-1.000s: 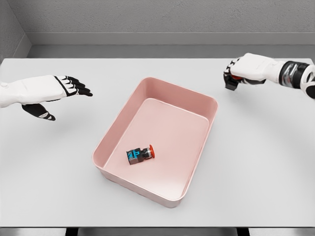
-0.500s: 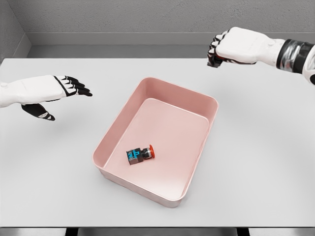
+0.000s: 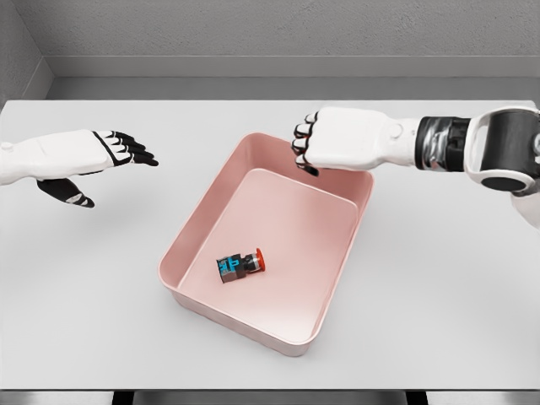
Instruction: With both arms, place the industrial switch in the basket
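Note:
A pink rectangular basket (image 3: 253, 325) sits in the middle of the white table. Inside it, near the front left, an industrial switch (image 3: 240, 265) lies on its side, with a black and blue body and a red button. My right hand (image 3: 305, 150) hovers over the basket's far rim, curled into a fist. A small dark piece of a second industrial switch (image 3: 310, 170) pokes out beneath the fingers, and the rest of it is hidden. Well left of the basket, my left hand (image 3: 118, 153) hangs above the table with fingers spread, holding nothing.
The white table (image 3: 439, 278) reaches a grey wall at the back, and its front edge runs along the bottom of the view. Bare tabletop lies on both sides of the basket.
My right hand has lifted from the table's far right and travelled left, then down, to the basket's far rim, staying curled on the dark object. The left arm has not moved.

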Tool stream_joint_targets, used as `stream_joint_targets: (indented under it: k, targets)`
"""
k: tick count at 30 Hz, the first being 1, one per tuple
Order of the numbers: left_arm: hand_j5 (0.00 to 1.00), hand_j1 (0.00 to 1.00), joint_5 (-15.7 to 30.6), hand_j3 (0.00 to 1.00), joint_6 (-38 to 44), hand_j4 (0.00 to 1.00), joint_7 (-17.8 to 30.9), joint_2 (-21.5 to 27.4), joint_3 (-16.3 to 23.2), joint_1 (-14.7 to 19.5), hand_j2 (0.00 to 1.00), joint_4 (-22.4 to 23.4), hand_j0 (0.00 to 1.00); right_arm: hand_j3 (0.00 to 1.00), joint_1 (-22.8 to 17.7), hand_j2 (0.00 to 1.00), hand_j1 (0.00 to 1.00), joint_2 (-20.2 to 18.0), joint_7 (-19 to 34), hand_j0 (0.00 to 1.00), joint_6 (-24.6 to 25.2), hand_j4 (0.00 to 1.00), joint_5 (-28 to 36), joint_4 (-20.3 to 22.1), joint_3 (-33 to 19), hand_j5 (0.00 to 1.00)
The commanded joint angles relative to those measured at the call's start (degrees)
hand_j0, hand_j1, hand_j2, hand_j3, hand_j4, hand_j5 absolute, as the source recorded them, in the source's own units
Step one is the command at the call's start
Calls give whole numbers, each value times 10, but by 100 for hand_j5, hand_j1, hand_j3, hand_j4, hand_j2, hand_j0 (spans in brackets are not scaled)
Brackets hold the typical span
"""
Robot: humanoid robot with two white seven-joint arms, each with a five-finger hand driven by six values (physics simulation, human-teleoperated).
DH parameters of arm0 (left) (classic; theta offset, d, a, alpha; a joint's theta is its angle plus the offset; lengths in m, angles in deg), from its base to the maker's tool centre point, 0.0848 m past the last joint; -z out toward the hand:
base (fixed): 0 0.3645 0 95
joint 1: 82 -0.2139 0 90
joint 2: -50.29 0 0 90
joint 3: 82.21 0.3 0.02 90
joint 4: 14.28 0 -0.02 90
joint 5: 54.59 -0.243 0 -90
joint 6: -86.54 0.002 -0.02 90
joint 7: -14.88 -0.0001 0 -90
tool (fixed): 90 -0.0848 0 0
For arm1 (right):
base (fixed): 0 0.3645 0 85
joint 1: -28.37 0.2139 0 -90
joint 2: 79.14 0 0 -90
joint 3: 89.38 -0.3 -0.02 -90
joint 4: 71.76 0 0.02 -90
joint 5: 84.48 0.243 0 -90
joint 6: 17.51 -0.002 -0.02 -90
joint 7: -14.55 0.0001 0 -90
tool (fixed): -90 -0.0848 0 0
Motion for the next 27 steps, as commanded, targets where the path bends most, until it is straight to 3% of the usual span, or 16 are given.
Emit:
stream_joint_targets:
  k: [1,10,16,20,24,25,27]
  targets:
    - [100,100,4,100,1,100,0,0,-1,0,100,0,100,26,0,26,26,-1,1,26,2,26,2,8,9,26]
    - [100,100,4,100,1,100,0,0,-1,0,100,0,100,23,14,23,23,2,0,23,2,23,21,17,35,23]
    - [100,100,4,100,1,100,0,1,-1,0,100,0,100,23,24,23,23,15,3,23,2,23,21,17,110,23]
    - [100,100,4,100,1,100,0,1,-1,0,100,0,100,23,28,23,23,23,10,23,2,23,21,17,114,23]
    - [100,100,4,100,1,100,1,1,-1,0,100,0,100,75,26,75,75,21,1,75,2,75,54,17,113,75]
    - [100,100,4,100,1,100,0,1,-1,0,100,0,100,83,23,83,83,21,0,83,2,83,68,16,114,83]
    - [100,100,4,100,1,100,0,1,-1,0,100,0,100,88,21,88,88,19,0,88,2,88,68,16,113,88]
